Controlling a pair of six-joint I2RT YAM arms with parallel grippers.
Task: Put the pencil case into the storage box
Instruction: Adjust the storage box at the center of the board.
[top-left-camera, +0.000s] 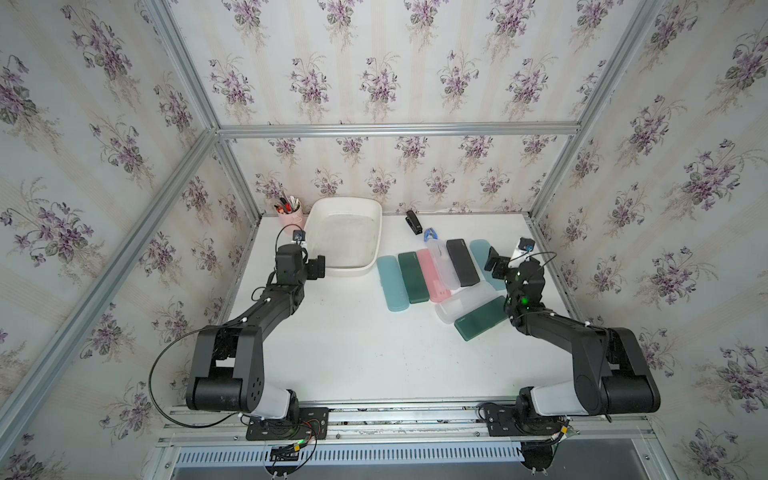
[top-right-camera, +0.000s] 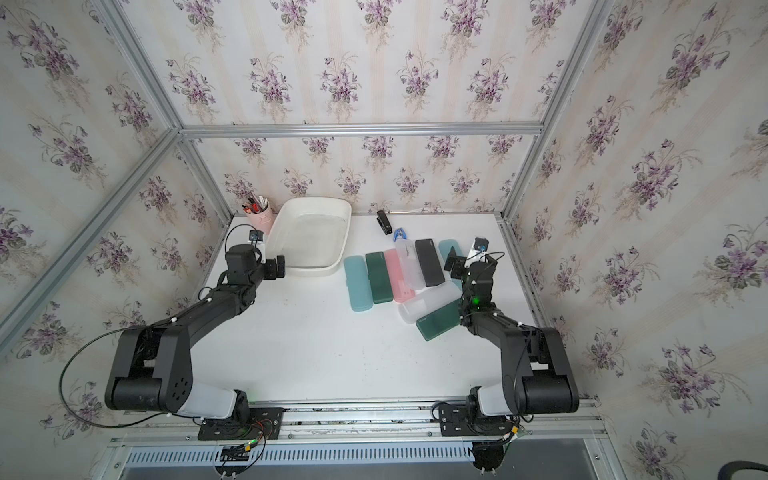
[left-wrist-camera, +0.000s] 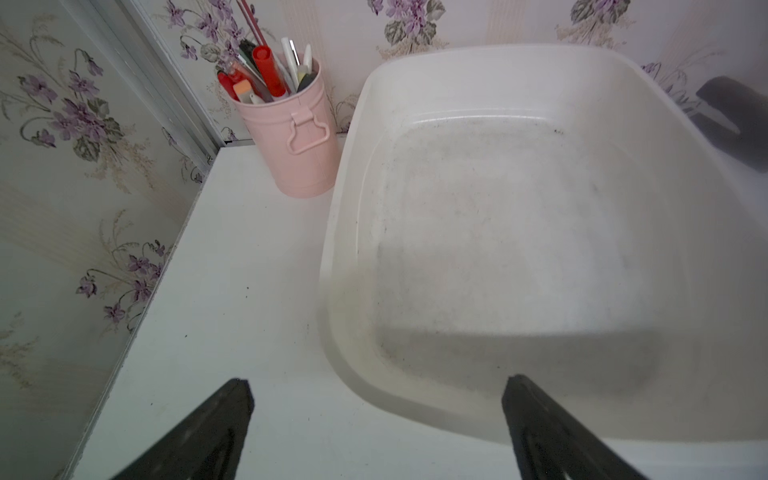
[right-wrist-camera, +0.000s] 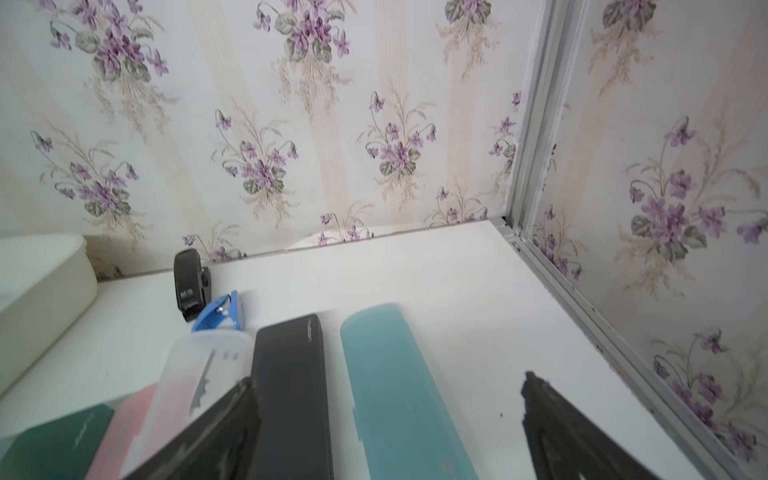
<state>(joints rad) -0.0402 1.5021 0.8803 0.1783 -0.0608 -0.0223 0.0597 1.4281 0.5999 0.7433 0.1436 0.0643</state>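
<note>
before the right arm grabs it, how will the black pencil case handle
The black pencil case looks like a hard, flat shell, so probably stiff and light. Its smooth faces may slip under a pinch. It lies tight against the clear case, so lifting it could nudge that one.

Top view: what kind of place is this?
Probably a mock study desk inside a robot test cell: flowered wallpaper on panels in a metal frame, and a white table with a pen cup, stapler and pencil cases.
</note>
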